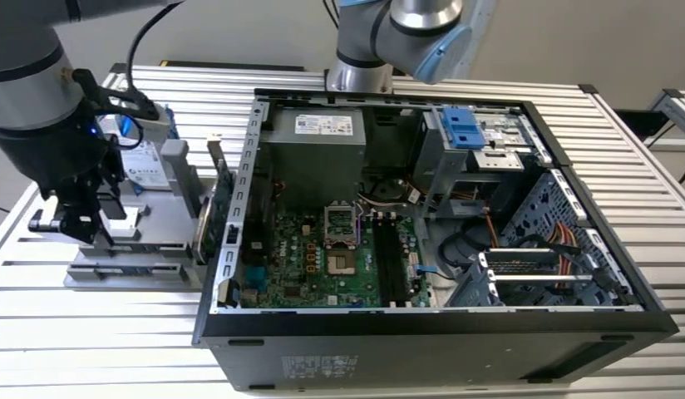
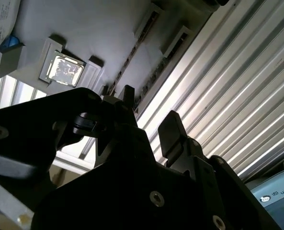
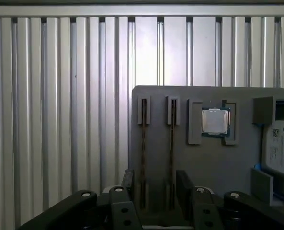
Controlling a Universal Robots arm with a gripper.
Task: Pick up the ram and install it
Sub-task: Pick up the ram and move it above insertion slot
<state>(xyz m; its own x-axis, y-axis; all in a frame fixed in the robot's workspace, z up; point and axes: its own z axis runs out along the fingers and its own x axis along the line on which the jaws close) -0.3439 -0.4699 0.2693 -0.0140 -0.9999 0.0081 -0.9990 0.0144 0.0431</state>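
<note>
Ram [image 3: 171, 153] on edge, lengthwise in holder [image 3: 206, 167]

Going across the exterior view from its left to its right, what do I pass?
The hand → grey parts fixture → upright green circuit card → motherboard → perforated drive cage.

In the second wrist view glare streaks the bench [image 2: 237, 96] and the close claw [image 2: 149, 112] is dark and blurred.

Robotics lab, slatted metal bench [image 1: 99, 332], open computer [image 1: 431, 349] (parts jig [image 1: 132, 270])
</note>
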